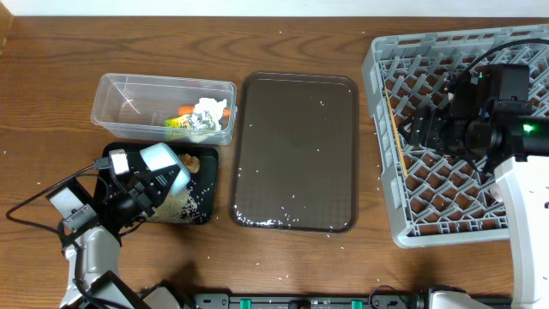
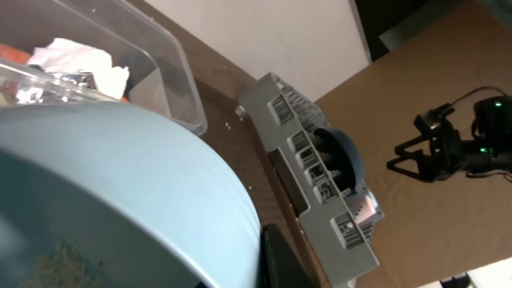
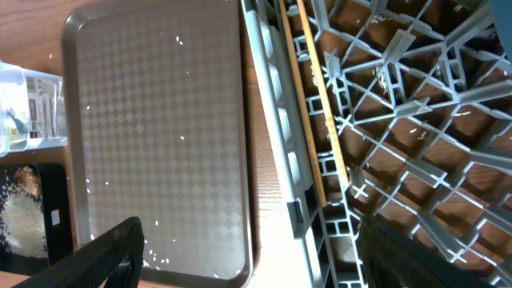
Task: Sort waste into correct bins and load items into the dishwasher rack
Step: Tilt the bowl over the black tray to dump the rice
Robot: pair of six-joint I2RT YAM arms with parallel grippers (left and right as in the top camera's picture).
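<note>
My left gripper (image 1: 153,187) is shut on the rim of the pale-blue bowl (image 1: 165,165), holding it tilted over the black tray (image 1: 206,172). The bowl fills the lower left of the left wrist view (image 2: 120,200). White rice (image 1: 178,206) and a brown lump (image 1: 190,161) lie in the black tray. The clear tub (image 1: 129,94) holds the white-and-green wrapper (image 1: 204,116) and an orange carrot stick (image 1: 184,109). My right gripper (image 3: 256,264) is open and empty above the left edge of the grey dishwasher rack (image 1: 386,69). Chopsticks (image 3: 316,104) lie along that edge.
The brown serving tray (image 1: 296,150) lies between the bins and the rack, with scattered rice grains on it. In the left wrist view the rack (image 2: 320,184) holds a dark-blue rounded dish (image 2: 346,156) and something pink (image 2: 364,210). Cables trail by the left arm.
</note>
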